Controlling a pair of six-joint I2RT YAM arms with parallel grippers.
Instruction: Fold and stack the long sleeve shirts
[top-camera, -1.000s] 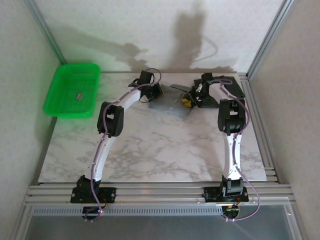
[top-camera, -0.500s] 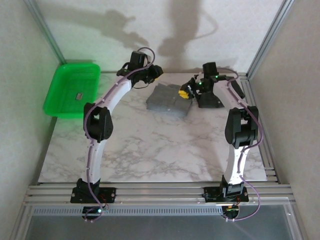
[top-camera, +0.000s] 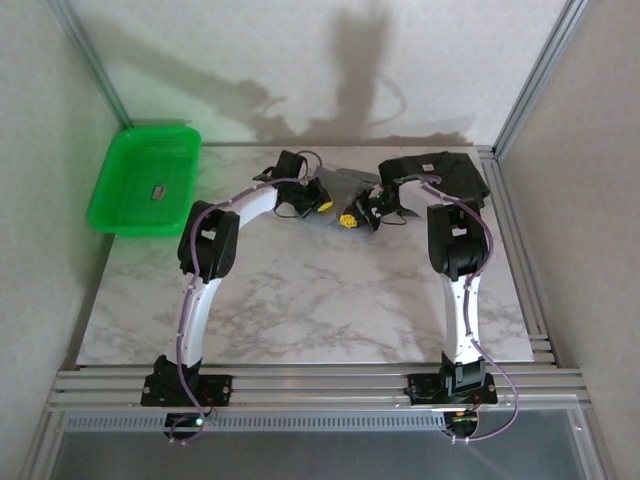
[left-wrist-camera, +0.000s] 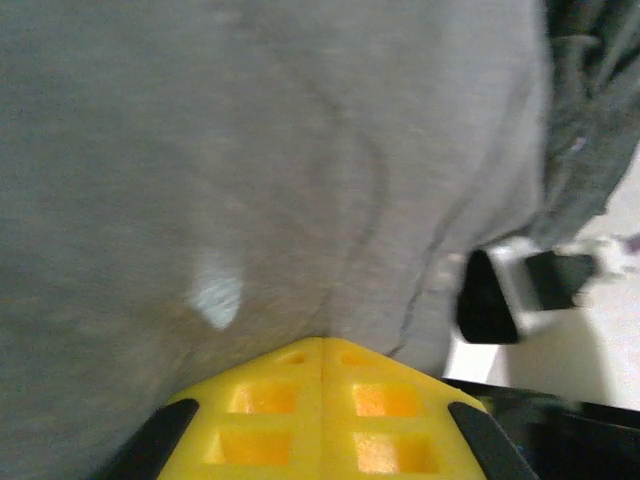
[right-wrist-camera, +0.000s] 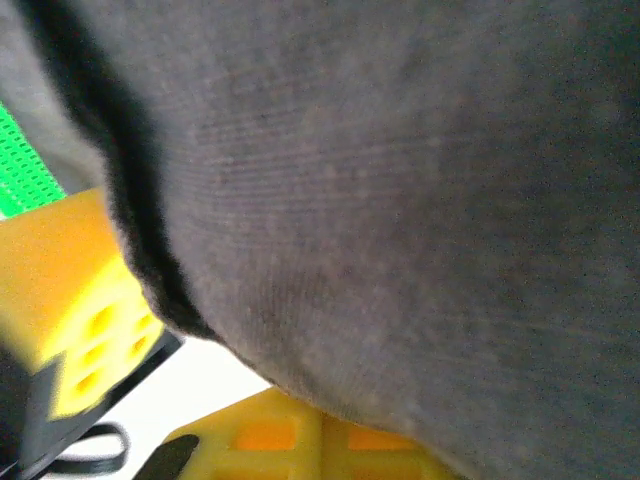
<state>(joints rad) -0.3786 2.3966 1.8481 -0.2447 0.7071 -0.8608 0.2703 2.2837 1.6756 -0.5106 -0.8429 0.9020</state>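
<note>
The grey long sleeve shirt (top-camera: 346, 181) lies folded at the back middle of the table, and its cloth (left-wrist-camera: 250, 150) spreads across the left wrist view. My left gripper (top-camera: 322, 204) is shut, its yellow fingertips (left-wrist-camera: 322, 350) pressed together with grey cloth at the tips. On the shirt's near edge my right gripper (top-camera: 350, 218) is shut too, and grey cloth (right-wrist-camera: 400, 200) drapes over its yellow fingers (right-wrist-camera: 300, 445). The charcoal shirt (top-camera: 448, 172) lies bunched at the back right, behind the right arm, with its edge (left-wrist-camera: 590, 120) in the left wrist view.
A green plastic tray (top-camera: 146, 180) sits at the back left with a small object inside. Metal frame posts and walls close in the back and sides. The marble table (top-camera: 320, 300) is bare in front of the grippers.
Half a second ago both arms were raised over the grey shirt. They have dropped to its near edge, closer together, and both pairs of jaws have closed.
</note>
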